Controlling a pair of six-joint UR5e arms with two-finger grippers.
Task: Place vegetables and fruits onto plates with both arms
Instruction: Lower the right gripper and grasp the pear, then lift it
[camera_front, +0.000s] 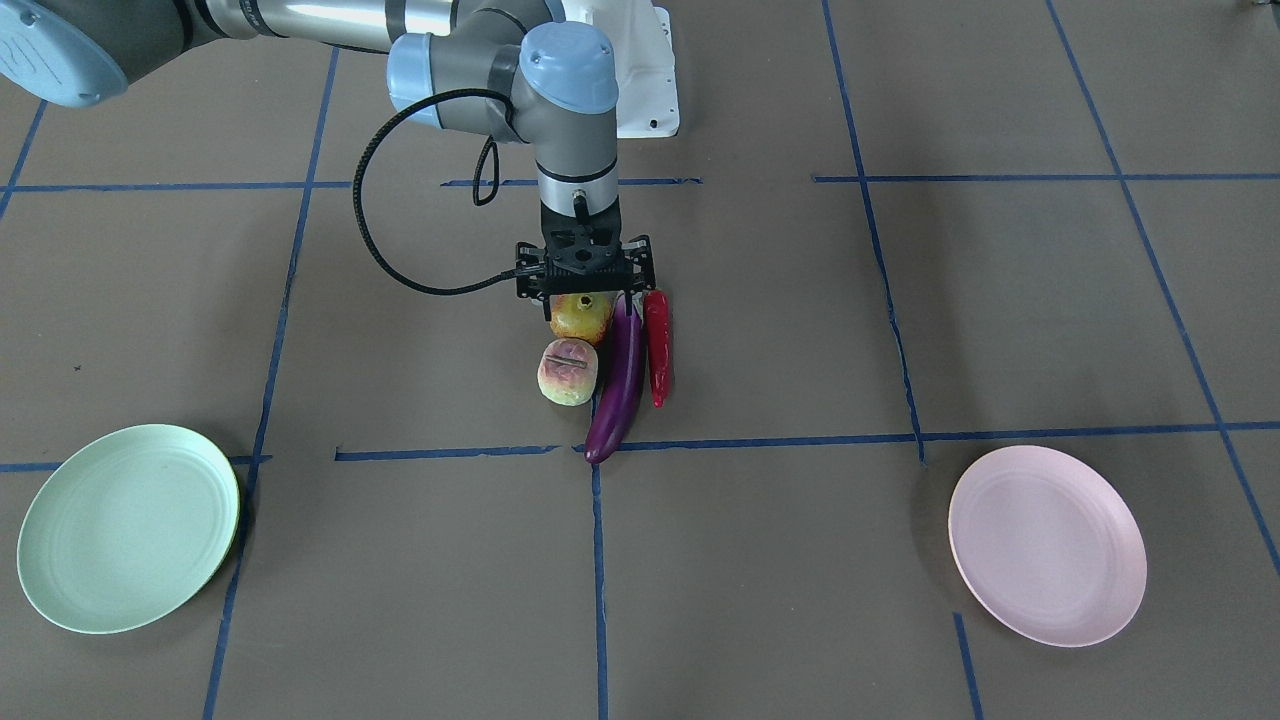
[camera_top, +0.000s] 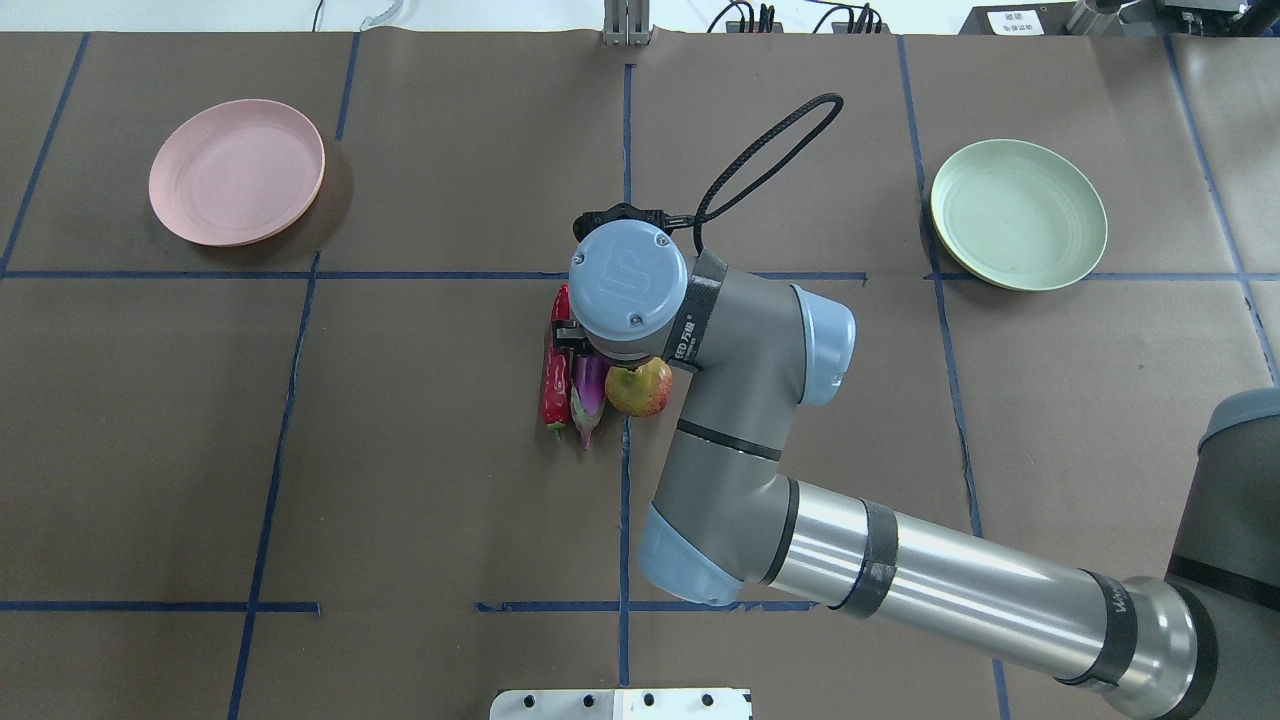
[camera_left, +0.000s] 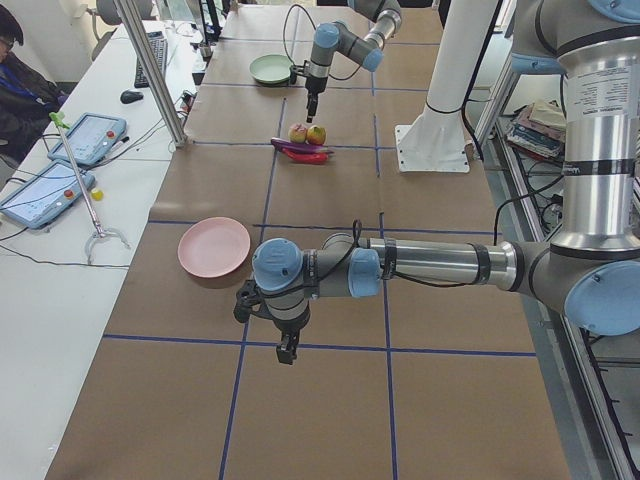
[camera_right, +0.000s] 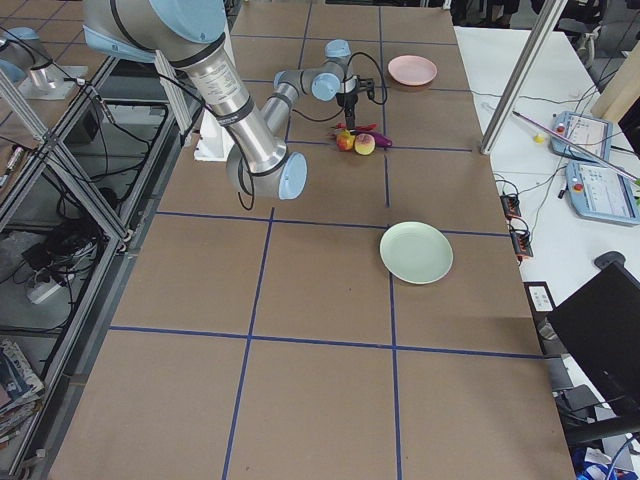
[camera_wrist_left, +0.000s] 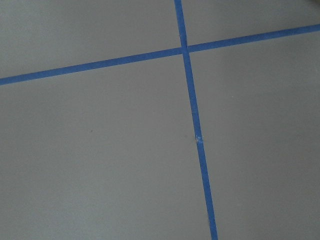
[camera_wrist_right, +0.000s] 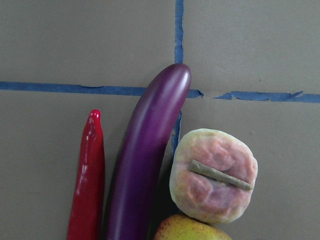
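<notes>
Produce is grouped at mid-counter, none of it on a plate. The pomegranate (camera_front: 580, 315) lies nearest the robot, with the peach (camera_front: 568, 372) against it on the operators' side, stem line facing up. The eggplant (camera_front: 618, 390) runs lengthwise alongside both fruits on the robot's left of them, its rounded tip reaching a blue tape line (camera_front: 450, 452) crossing. The chili pepper (camera_front: 657, 345) lies parallel, just beside the eggplant on its outer side. The right end effector (camera_front: 587, 295) hangs pointing straight down over the robot-side end of the group, above the pomegranate and the eggplant's cap; its jaws appear spread and it has hold of nothing. The right arm (camera_top: 900, 575) reaches in across the counter (camera_front: 900, 300) to that spot. The mint green plate (camera_front: 128, 528) sits well apart on the robot's right and the pink plate (camera_front: 1047, 545) well apart on the robot's left, both toward the operators' edge. The left end effector (camera_left: 287, 350) points down over bare counter near the pink plate; whether its jaws are parted cannot be told. The left arm (camera_left: 430, 265) extends level behind it.
</notes>
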